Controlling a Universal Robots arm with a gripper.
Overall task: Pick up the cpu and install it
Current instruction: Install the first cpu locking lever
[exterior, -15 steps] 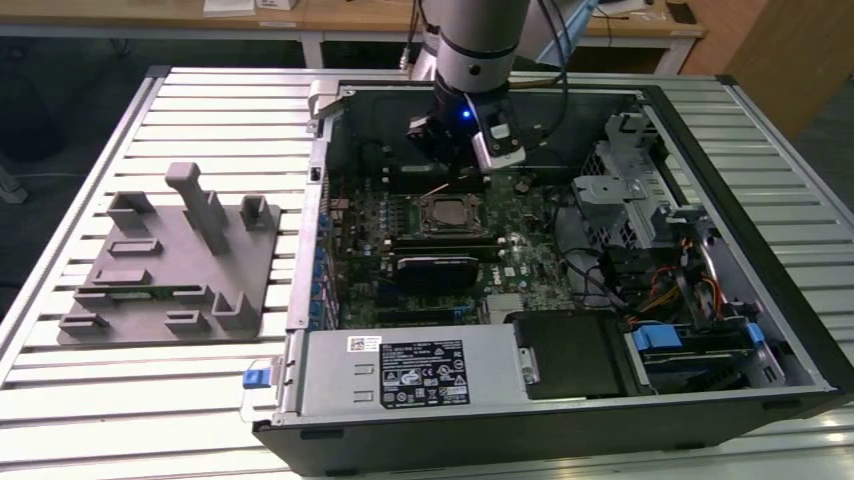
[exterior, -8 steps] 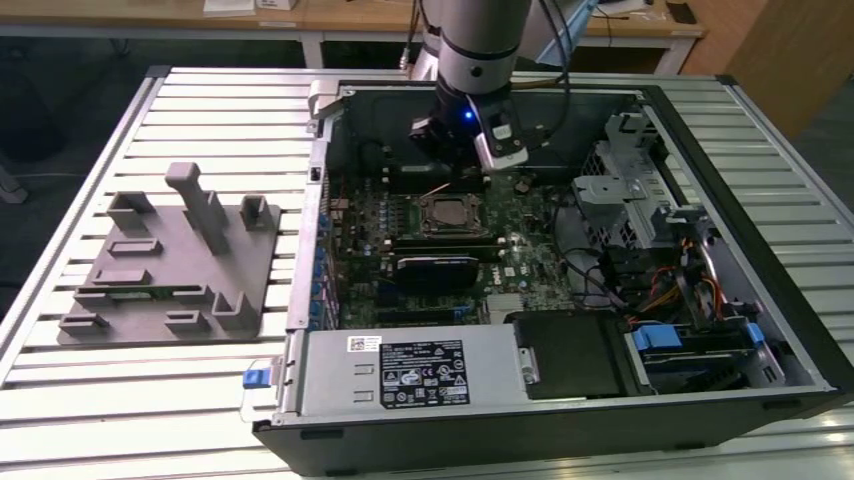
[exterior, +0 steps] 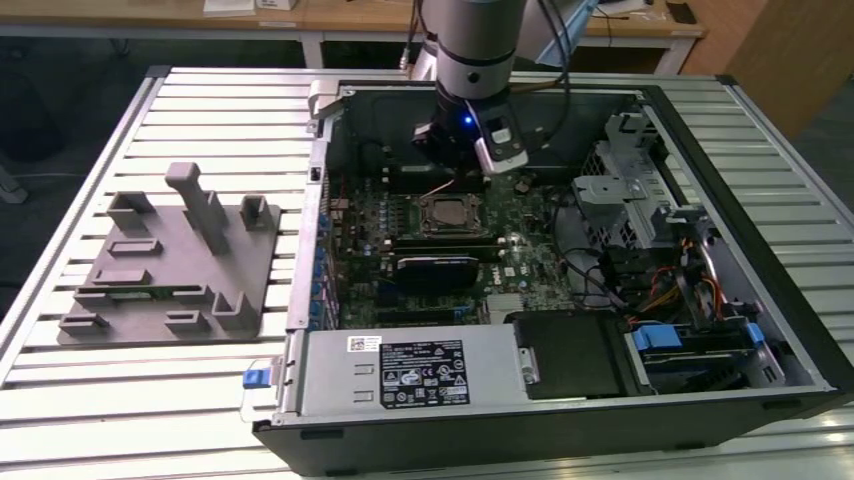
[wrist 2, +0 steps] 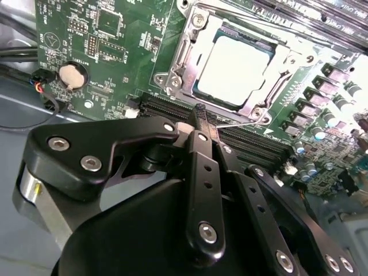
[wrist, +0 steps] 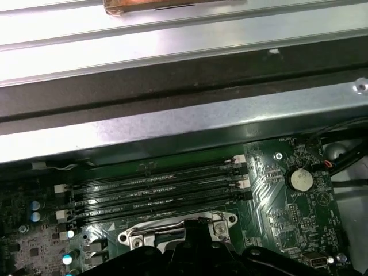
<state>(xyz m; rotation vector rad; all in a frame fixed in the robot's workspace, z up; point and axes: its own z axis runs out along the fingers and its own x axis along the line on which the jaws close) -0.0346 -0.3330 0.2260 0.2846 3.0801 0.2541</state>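
CPU seated in the motherboard socket, gripper hanging just above it with its fingers pressed together and holding nothing.

The open computer case (exterior: 747, 100) lies on its side on a slatted metal table (exterior: 200, 100); inside it, the green motherboard (exterior: 534, 265) carries the socket (exterior: 443, 213), and the cpu (wrist 2: 237, 70) sits flat within the socket's metal frame, its pale top plate uncovered in the second wrist view. The gripper (wrist 2: 199, 115) hovers over the memory slots (wrist: 155, 192) just beside the socket, apart from the chip. A round coin battery (wrist: 300, 179) sits on the board near the slots. At the case's near end lie a grey power supply (exterior: 400, 372) and, toward the exterior view's right, drive bays with bundled cables (exterior: 654, 290). A grey plastic fixture tray (exterior: 174, 265) stands on the table at the exterior view's left, well apart from the case.
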